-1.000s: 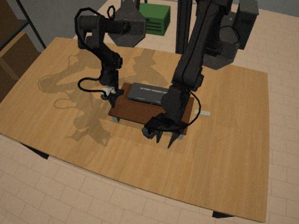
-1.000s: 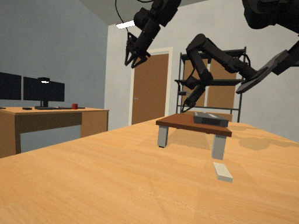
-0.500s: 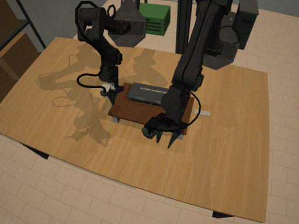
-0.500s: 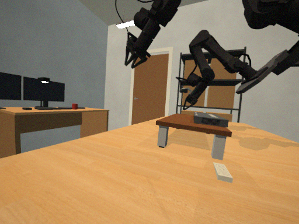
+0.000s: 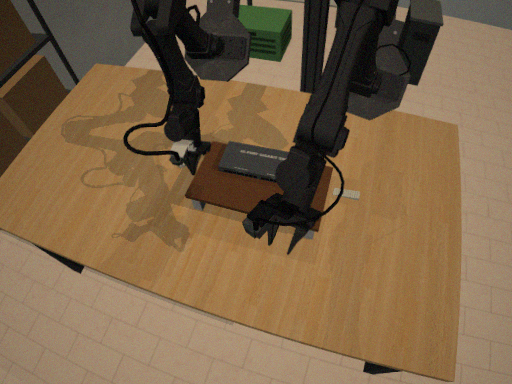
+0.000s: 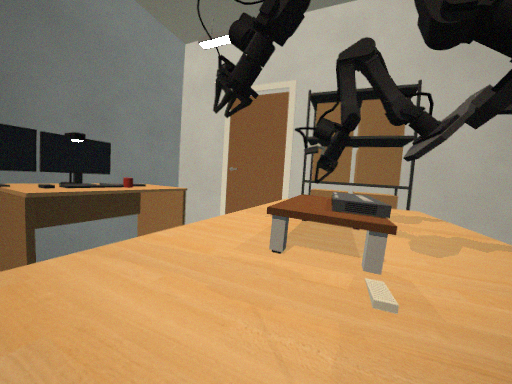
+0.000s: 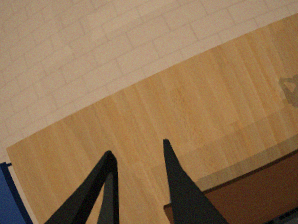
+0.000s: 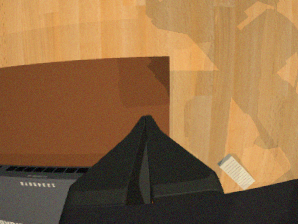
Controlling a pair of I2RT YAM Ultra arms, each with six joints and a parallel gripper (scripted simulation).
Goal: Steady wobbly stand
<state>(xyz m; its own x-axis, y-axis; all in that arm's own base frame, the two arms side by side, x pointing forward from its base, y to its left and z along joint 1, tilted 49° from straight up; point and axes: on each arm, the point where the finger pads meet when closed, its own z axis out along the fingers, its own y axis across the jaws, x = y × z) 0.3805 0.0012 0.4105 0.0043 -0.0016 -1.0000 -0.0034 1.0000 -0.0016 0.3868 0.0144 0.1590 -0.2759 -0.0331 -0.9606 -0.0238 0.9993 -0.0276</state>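
Observation:
The brown stand (image 5: 215,192) (image 6: 300,205) (image 7: 260,185) (image 8: 60,110) stands on grey legs, with the dark network switch (image 5: 247,159) (image 6: 360,206) (image 8: 25,195) on its top. Whether it is level I cannot tell. A pale wedge (image 5: 346,193) (image 6: 382,296) lies on the table beside one end. Another pale wedge (image 8: 237,171) lies beyond the other end in the right wrist view. My left gripper (image 5: 280,247) (image 6: 222,113) (image 7: 138,149) is partly open and empty, above the stand's front edge region. My right gripper (image 5: 194,172) (image 6: 317,180) (image 8: 147,122) is shut and empty, above the stand's other end.
The wooden table (image 5: 390,280) (image 6: 175,310) carries the stand. Both arms reach over it from the back in the top view, and the left arm hides part of the stand and switch. A green box (image 5: 272,30) is behind the table. A shelf rack and a desk stand farther off.

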